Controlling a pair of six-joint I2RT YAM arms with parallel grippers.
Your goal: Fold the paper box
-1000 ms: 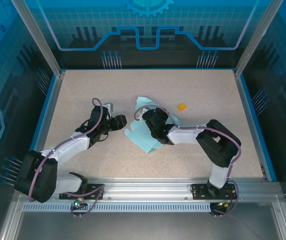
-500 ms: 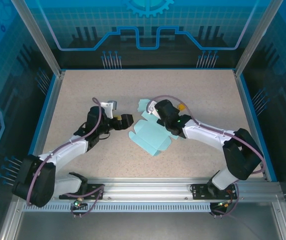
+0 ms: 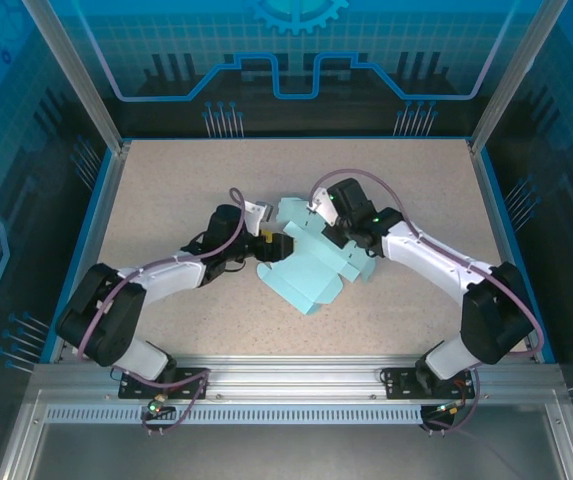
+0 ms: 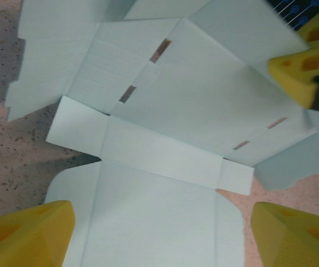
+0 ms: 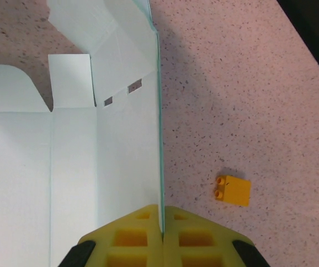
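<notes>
The paper box [image 3: 304, 272] is a light blue-teal die-cut sheet, partly creased, lying mid-table. My right gripper [image 5: 161, 222] is shut on one side panel, and that panel [image 5: 131, 139] stands upright on edge between its pads. From above, the right gripper [image 3: 334, 232] sits at the sheet's far right side. My left gripper [image 4: 162, 236] is open, its yellow fingers [image 4: 28, 233] spread on either side of a round-cornered flap [image 4: 153, 222] at the sheet's left edge. In the top view the left gripper [image 3: 274, 243] meets that edge. The right gripper's yellow finger [image 4: 304, 67] shows across the sheet in the left wrist view.
A small orange brick [image 5: 232, 190] lies on the speckled table [image 3: 166, 190] just right of the held panel. Blue rails [image 3: 94, 220] and glass walls enclose the table. Both arms reach inward and meet near the middle.
The right arm raised and turned its gripper, lifting the gripped panel. The left gripper moved right to the sheet's left edge, where its jaws stand wide.
</notes>
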